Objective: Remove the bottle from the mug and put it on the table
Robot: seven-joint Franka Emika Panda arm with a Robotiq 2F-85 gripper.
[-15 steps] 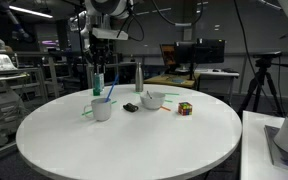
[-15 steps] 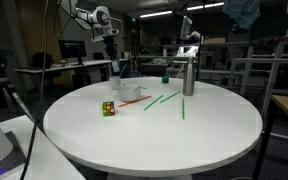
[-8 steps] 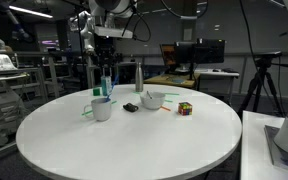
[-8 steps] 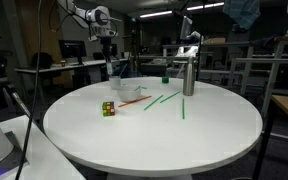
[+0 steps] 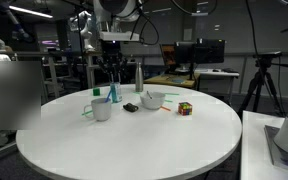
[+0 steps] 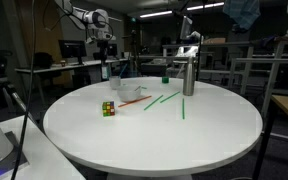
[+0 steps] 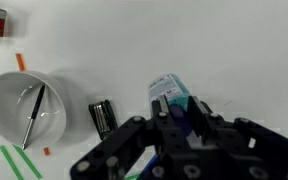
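So in an exterior view the Panda arm (image 5: 112,20) drops in from the top of the frame, a bit left of centre. The wrist points pretty much straight down, and the Robotiq gripper (image 5: 114,76) hangs vertical over the far-left part of the big round white table (image 5: 134,145).

The fingers are pinched on the upper part of the small slim teal-green bottle with a bluish top (image 5: 114,89), which is upright in the grip. The bottle is out of the small white cylindrical mug (image 5: 102,109). It sits just right of the mug in the picture, with its lower end around the height of the mug's rim. Its base is clear of the table.

In the wrist view the gripper (image 7: 181,120) fills the bottom centre, with dark fingers on either side of the bottle (image 7: 167,92). The camera looks down on its bluish top, with bare white table around it.

Other stuff on the table:
- A tall grey metal bottle (image 5: 138,76) stands upright just right of the gripper.
- A white bowl is right of the mug.
- A small black block (image 5: 130,106) lies between the mug and the bowl.
- A colourful puzzle cube (image 5: 185,108) is further right.

In the wrist view the bowl (image 7: 24,108) is at the left edge with a thin dark stick lying in it. The black block (image 7: 103,116) lies between the bowl and the bottle.

In an exterior view from across the table the arm (image 6: 96,18) is in the upper left. The gripper there is too small to make out, and a few green sticks (image 6: 164,100) lie near the middle.
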